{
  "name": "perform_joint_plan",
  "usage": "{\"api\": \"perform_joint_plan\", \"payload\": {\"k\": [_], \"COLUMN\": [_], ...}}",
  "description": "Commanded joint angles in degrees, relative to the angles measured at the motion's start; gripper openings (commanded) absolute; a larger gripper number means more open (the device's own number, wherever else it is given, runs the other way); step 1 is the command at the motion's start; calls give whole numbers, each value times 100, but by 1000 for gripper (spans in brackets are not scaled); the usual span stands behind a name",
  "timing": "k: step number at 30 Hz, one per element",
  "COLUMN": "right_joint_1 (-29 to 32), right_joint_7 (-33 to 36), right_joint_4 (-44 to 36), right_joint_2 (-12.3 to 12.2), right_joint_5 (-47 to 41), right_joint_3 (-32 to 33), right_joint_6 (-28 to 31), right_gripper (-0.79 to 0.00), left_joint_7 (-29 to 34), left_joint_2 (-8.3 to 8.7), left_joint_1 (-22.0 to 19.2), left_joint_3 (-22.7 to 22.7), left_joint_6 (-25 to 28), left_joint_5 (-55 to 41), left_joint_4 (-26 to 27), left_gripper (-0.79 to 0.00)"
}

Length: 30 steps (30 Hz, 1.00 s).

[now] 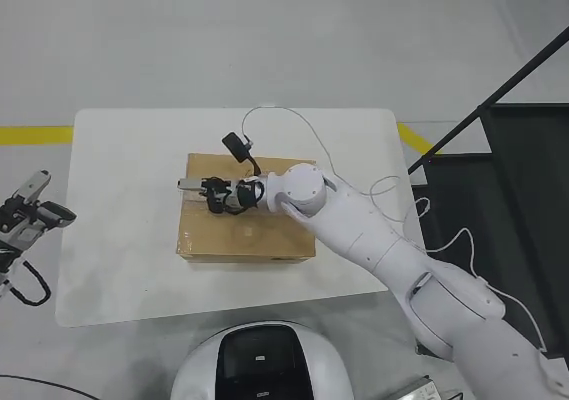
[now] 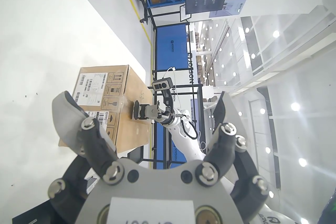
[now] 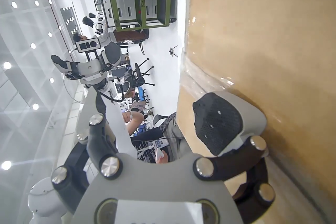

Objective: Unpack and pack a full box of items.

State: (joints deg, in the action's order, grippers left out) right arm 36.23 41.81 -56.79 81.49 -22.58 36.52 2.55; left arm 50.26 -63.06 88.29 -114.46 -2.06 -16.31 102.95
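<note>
The left gripper (image 1: 49, 198) hangs off the left edge of the white bench (image 1: 124, 250), well apart from the box. Its fingers (image 2: 68, 114) are spread wide with nothing between them, and they point towards the box.

The cardboard box (image 1: 254, 235) sits flat near the middle of the bench, flaps shut. Its slightly longer axis runs left to right. Printed labels (image 2: 93, 83) cover the side that faces left, and clear tape (image 3: 202, 78) wraps over the left end of the top.

The right gripper (image 1: 209, 192) is over the left part of the box top, with its arm coming in from the near right across the box. It points left along the box's long axis. Its fingers are parted and grip nothing. One dark pad (image 3: 218, 125) lies against the cardboard just beside the tape, and the other finger (image 3: 98, 104) stands away from the box.

A thin white cable (image 1: 304, 125) loops over the far part of the bench behind the box and trails towards the right edge.
</note>
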Motion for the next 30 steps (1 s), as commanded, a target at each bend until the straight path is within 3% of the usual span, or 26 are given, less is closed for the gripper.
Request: {"api": "perform_joint_plan", "payload": {"k": [1,12,30], "right_joint_1": [194,1709,3303], "right_joint_7": [76,403,583], "right_joint_4": [-318,-1963,-2588], "right_joint_2": [-157,-923,-1532], "right_joint_5": [188,886,892], "right_joint_3": [255,1881,4269], "right_joint_6": [-107,-918,-908], "right_gripper": [0,0,0], "left_joint_7": [-28,-213,-473], "left_joint_2": [6,25,22], "left_joint_1": [11,159,-106], "left_joint_3": [33,275,1292], "left_joint_6": [13,141,198], "left_joint_5": [-2,107,254], "left_joint_4": [51,191,51], "left_gripper": [0,0,0]}}
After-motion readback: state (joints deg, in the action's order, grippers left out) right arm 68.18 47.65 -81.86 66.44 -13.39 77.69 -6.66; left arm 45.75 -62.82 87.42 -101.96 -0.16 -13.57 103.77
